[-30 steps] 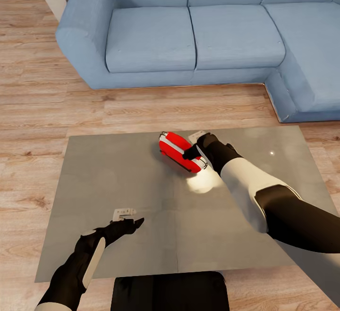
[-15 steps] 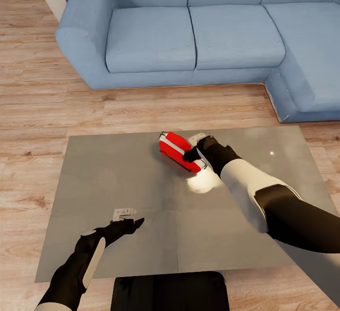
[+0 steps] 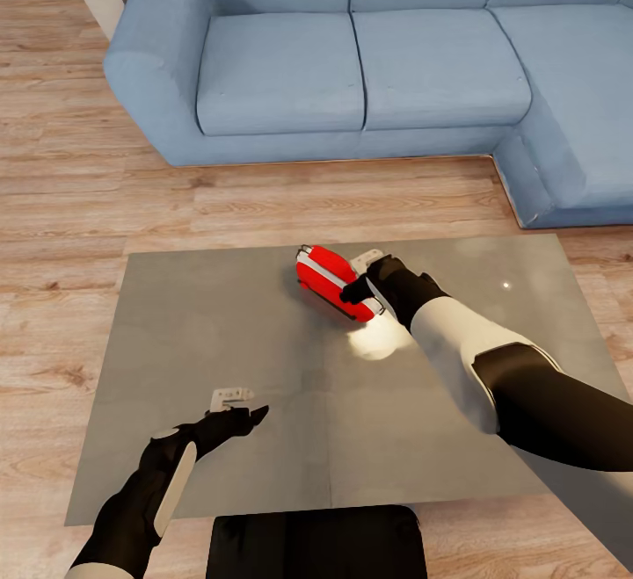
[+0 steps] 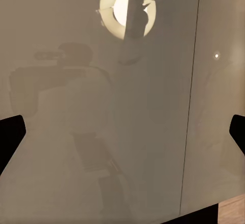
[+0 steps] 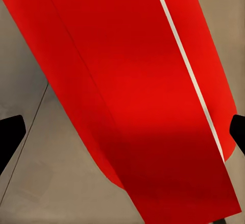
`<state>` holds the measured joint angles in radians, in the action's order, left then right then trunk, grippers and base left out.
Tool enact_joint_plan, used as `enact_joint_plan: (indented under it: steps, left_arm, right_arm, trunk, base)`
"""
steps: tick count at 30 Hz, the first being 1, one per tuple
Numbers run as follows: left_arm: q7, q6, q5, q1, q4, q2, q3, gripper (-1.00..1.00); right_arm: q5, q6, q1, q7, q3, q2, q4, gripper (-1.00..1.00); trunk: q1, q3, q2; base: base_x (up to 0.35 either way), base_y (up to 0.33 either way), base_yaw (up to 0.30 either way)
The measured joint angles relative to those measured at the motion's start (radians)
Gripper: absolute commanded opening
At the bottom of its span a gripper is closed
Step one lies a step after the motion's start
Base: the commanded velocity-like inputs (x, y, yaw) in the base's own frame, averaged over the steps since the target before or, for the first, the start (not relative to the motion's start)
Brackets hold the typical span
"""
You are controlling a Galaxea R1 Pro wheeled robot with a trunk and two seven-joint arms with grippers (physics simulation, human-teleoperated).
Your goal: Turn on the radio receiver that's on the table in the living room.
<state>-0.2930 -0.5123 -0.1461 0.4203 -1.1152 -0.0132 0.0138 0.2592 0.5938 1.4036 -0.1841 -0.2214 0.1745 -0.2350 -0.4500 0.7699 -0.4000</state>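
The red radio receiver (image 3: 327, 278) with its white band lies on the far middle of the glossy grey table (image 3: 193, 324). My right gripper (image 3: 360, 273) is open right at the radio's right end, with one dark finger (image 3: 353, 289) over its top. Seen from the right wrist, the radio (image 5: 132, 81) fills the space between the spread fingertips (image 5: 10, 134), with the table (image 5: 30, 183) beneath. My left gripper (image 3: 242, 408) hovers open over the table's near left part, and the bare reflective top (image 4: 61, 132) lies below it. The radio's handle and slot are hidden.
A light-blue L-shaped sofa (image 3: 352, 69) stands beyond the table and wraps round at the right. Wooden floor (image 3: 61, 210) runs between sofa and table and along the table's left side. My dark base (image 3: 316, 544) sits against the near table edge.
My right gripper has shifted very slightly against the radio's right end. The radio, the left arm and the camera have stayed put.
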Motion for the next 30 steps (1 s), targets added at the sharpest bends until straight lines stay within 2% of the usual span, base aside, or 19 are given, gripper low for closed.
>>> enact_joint_plan:
  steps: [3,4,12,14,25,30]
  left_arm:
    - [0.000,0.000,0.000,0.000,0.000,0.000,0.000,1.00]
    - [0.000,0.000,0.000,0.000,0.000,0.000,0.000,1.00]
    - [0.000,0.000,0.000,0.000,0.000,0.000,0.000,1.00]
    - [0.000,0.000,0.000,0.000,0.000,0.000,0.000,1.00]
    - [0.000,0.000,0.000,0.000,0.000,0.001,0.000,1.00]
    - [0.000,0.000,0.000,0.000,0.000,0.001,0.000,1.00]
  right_arm:
    - [0.000,0.000,0.000,0.000,0.000,0.000,0.000,1.00]
    - [0.000,0.000,0.000,0.000,0.000,0.000,0.000,-1.00]
    - [0.011,-0.003,0.000,-0.001,-0.001,0.000,0.000,-1.00]
    - [-0.001,-0.002,0.000,0.000,0.004,0.000,0.000,-1.00]
    - [0.005,-0.025,0.000,-0.003,0.001,0.000,-0.024,-1.00]
    - [0.008,-0.009,0.000,-0.007,0.001,0.000,-0.148,-1.00]
  trunk:
    - [0.000,0.000,0.000]
    - [0.000,0.000,0.000]
    - [0.000,0.000,0.000]
    - [0.000,0.000,0.000]
    - [0.000,0.000,0.000]
    - [0.000,0.000,0.000]
  base:
    - [0.000,0.000,0.000]
    - [0.000,0.000,0.000]
    - [0.000,0.000,0.000]
    - [0.000,0.000,0.000]
    - [0.000,0.000,0.000]
    - [0.000,0.000,0.000]
